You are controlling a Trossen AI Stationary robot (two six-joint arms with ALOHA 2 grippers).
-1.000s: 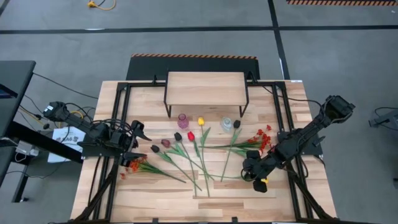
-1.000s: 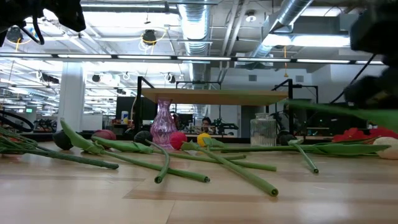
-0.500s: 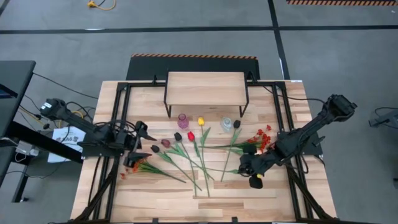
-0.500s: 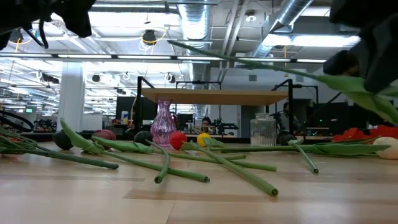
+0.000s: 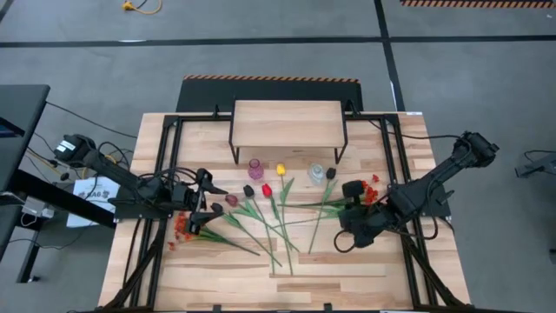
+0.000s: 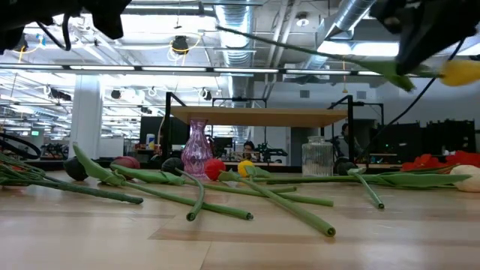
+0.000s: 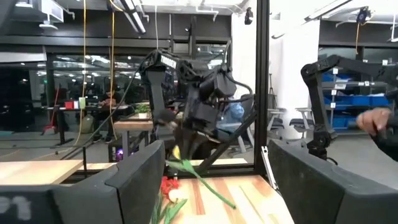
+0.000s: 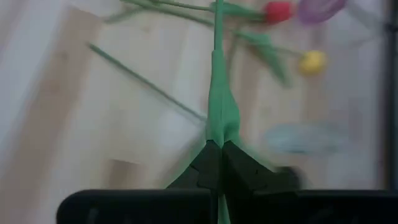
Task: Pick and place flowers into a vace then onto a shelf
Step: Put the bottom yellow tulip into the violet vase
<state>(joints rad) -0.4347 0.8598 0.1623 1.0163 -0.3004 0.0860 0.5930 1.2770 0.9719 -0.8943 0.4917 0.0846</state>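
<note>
Right gripper (image 8: 215,155), fingers clamped on a green-stemmed artificial tulip with a yellow head (image 6: 461,71), has raised it clear of the light plank desk (image 5: 347,269) since a second ago; the pick is judged done, vase insertion pending; its long axis runs near level, stem towards the desk's middle, head outward; left gripper (image 5: 207,199) has advanced, fingers apart.

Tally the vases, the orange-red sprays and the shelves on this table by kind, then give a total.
Pink glass vase: 1
Clear glass vase: 1
Orange-red blossom sprays: 2
Wood-topped black-legged shelf: 1
Total: 5
</note>
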